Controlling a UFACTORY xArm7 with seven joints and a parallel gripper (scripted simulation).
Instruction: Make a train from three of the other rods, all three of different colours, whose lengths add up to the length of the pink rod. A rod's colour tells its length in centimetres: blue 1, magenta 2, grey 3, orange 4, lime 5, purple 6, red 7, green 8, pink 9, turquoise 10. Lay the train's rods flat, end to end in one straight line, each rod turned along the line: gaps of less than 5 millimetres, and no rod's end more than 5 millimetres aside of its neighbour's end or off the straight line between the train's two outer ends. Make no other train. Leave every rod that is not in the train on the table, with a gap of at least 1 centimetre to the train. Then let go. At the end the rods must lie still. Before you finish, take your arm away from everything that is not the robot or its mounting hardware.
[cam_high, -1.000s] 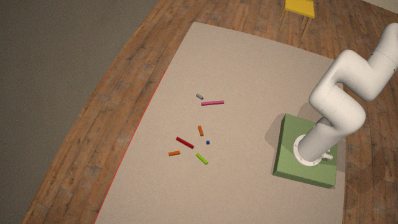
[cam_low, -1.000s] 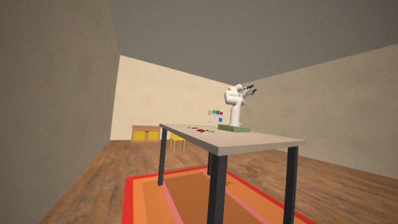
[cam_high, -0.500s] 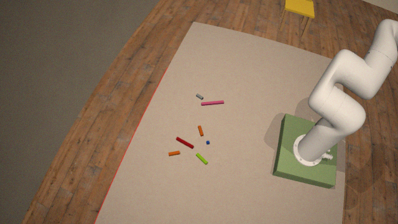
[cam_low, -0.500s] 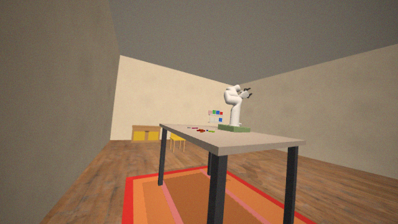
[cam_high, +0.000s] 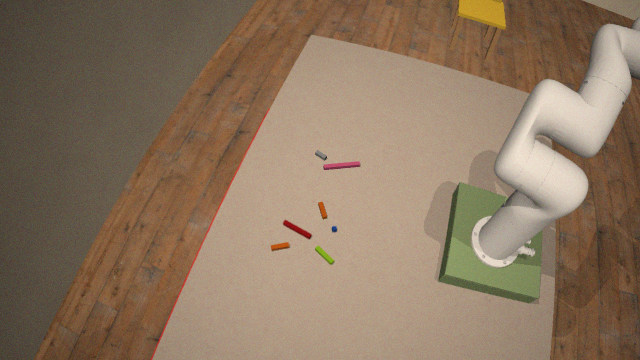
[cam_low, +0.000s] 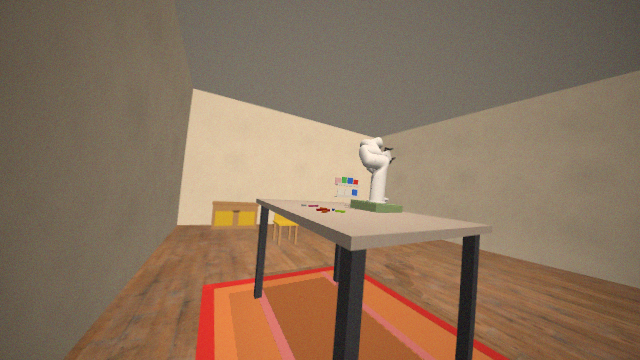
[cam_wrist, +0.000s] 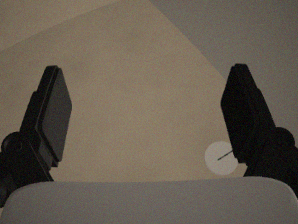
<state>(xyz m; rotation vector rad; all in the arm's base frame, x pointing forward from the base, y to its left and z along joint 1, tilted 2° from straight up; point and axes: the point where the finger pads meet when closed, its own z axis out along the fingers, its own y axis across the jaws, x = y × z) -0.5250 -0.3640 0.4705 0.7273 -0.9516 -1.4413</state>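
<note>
Seven rods lie flat and apart on the table (cam_high: 400, 100) (cam_low: 400, 227). A short grey rod (cam_high: 320, 155) lies just left of the pink rod (cam_high: 341, 165) (cam_low: 312, 205). Nearer the front are an orange rod (cam_high: 322, 210), a red rod (cam_high: 297, 229) (cam_low: 322, 209), a tiny blue rod (cam_high: 334, 229), a second orange rod (cam_high: 280, 246) and a lime rod (cam_high: 324, 255) (cam_low: 340, 211). No rod touches another. My gripper (cam_wrist: 146, 83) (cam_low: 389, 154) is open and empty. It is raised high above the arm's base, pointing at the room's walls, far from the rods.
The arm stands on a green base block (cam_high: 480, 270) (cam_low: 376, 206) at the table's right side. A red line (cam_high: 225, 200) marks the table's left edge. A yellow chair (cam_high: 482, 12) stands beyond the far edge. A round wall clock (cam_wrist: 220, 156) shows in the wrist view.
</note>
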